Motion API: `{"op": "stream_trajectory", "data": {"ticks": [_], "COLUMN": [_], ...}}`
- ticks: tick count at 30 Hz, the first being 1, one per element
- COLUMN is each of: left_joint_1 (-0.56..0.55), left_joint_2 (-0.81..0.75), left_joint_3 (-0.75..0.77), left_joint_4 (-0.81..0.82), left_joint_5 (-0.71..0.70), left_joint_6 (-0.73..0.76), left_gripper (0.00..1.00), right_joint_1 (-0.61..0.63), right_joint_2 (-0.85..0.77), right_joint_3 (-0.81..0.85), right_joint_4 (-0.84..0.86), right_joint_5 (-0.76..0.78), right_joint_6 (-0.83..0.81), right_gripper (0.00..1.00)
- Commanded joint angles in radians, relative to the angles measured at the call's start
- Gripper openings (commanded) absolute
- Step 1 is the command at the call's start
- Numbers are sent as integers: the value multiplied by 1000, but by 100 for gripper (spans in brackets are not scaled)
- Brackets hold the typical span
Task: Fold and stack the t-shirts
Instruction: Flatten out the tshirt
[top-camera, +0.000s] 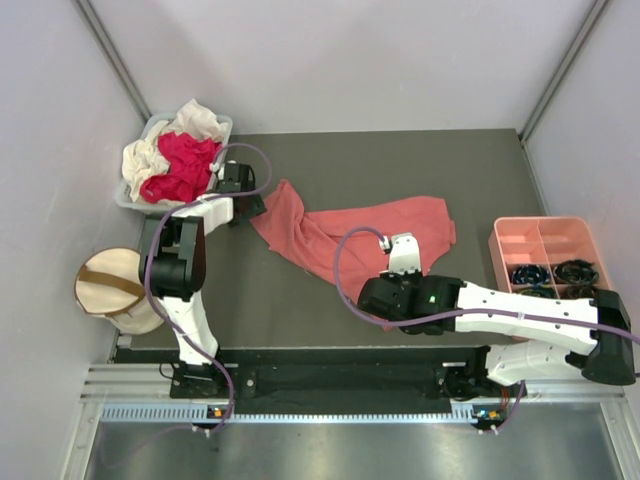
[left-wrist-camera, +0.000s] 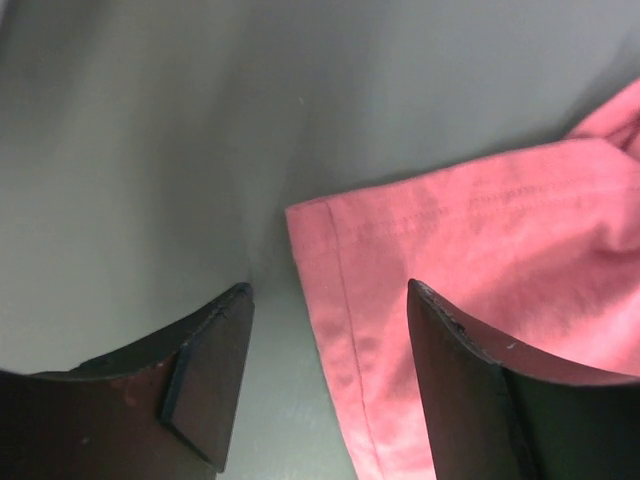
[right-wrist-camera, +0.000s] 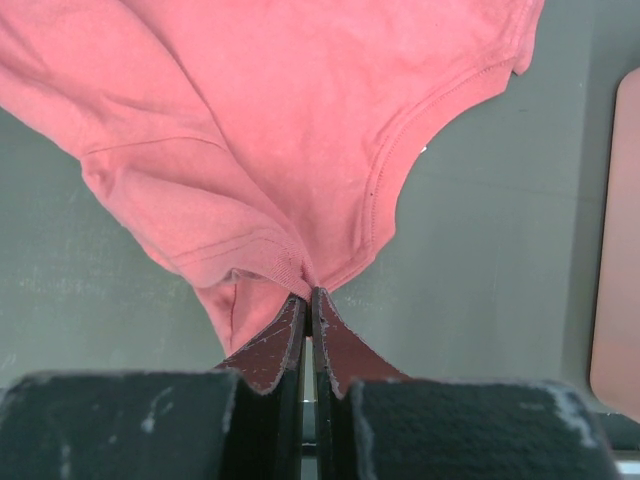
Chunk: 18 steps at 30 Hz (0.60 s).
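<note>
Early going: one shirt laid out, nothing folded or stacked yet.
The salmon-pink shirt lies rumpled on the bench. The right fingers are pinched tight on its edge by the neckline, with the cloth spreading ahead of them. The left fingers stand apart, its hem corner between them, ungripped. The magenta shirt and cream shirt wait bundled in the grey bin beyond the left fingers.

The salmon-pink t-shirt is plain. A magenta-red t-shirt lies with a cream-white t-shirt. The worktop is dark grey, the tray salmon-pink, the fabric bin cream with a brown strap.
</note>
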Motion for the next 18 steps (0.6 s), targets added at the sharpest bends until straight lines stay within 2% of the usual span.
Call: {"op": "stream_trajectory", "data": {"ticks": [1,5,8,11,12,14,15,18], "left_joint_1": [11,17,19,20,20,22,22,25], "left_joint_2": [28,51,67,77,82,88,94,99], "left_joint_3": [1,20,35,40,40,41,43,44], "left_joint_4": [57,56,51,50,48,48,45,37], "left_joint_5": [6,5,2,5,5,11,15,28], "left_joint_6": [-16,-14,-14,-8,-8,-6,-5,-6], "left_gripper": [66,64,59,49,45,14,3,0], "right_joint_1": [-13,-15,-15,-13,-13,-13,-15,-15], "right_joint_2": [-22,-24,-27,-33,-33,-33,-33,-35], "right_joint_3": [-6,-6,-6,-6,-6,-6,-6,-9], "right_joint_4": [-6,-15,-20,-26,-24,-26,-26,-29], "right_joint_5": [12,13,13,16,15,15,16,18], "right_joint_6": [14,23,25,32,32,34,34,41], "right_gripper": [0,0,0,0,0,0,0,0]}}
